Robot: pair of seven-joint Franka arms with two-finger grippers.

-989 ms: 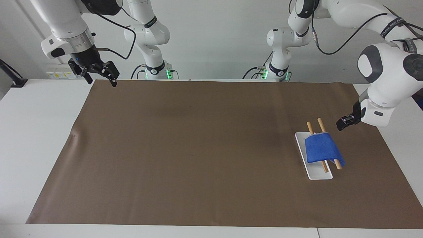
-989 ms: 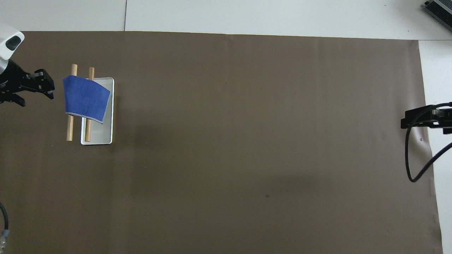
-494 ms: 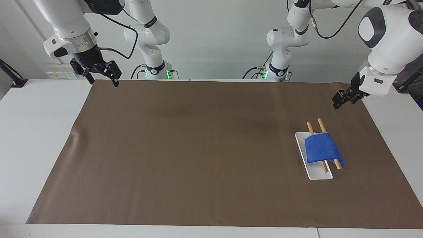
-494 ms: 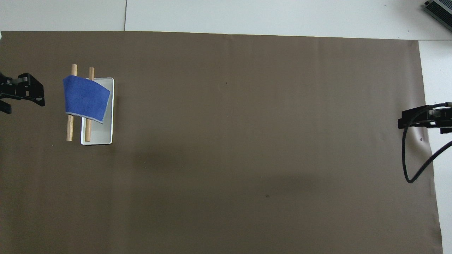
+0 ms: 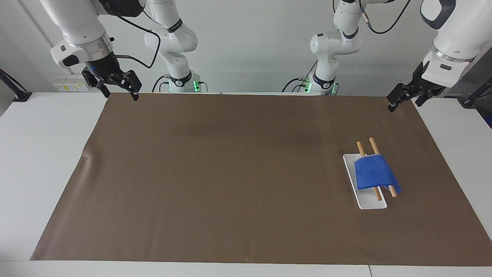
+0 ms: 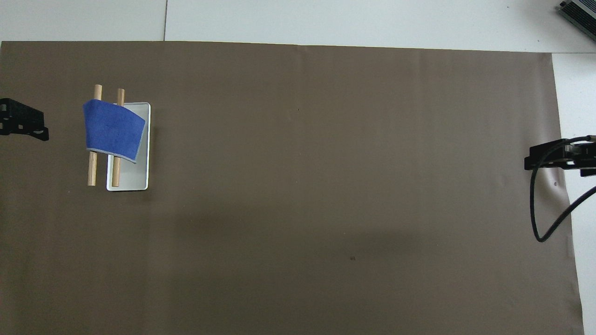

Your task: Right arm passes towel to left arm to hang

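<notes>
The blue towel [image 5: 373,175] [image 6: 113,129] hangs draped over two wooden rods [image 5: 360,148] [image 6: 92,172] above a white tray [image 5: 371,203] [image 6: 132,181], toward the left arm's end of the table. My left gripper [image 5: 403,103] [image 6: 23,124] is raised over the brown mat's corner by that end, well apart from the towel, open and holding nothing. My right gripper [image 5: 119,94] [image 6: 554,158] hovers over the mat's corner at the right arm's end, open and empty.
A brown mat [image 5: 230,173] covers most of the white table. Both arm bases stand at the table's robot edge. A black cable [image 6: 547,218] loops down from the right wrist.
The left arm has lifted and drawn back from beside the towel rack toward the robots' end. The towel stays on the rods. The right gripper has barely shifted.
</notes>
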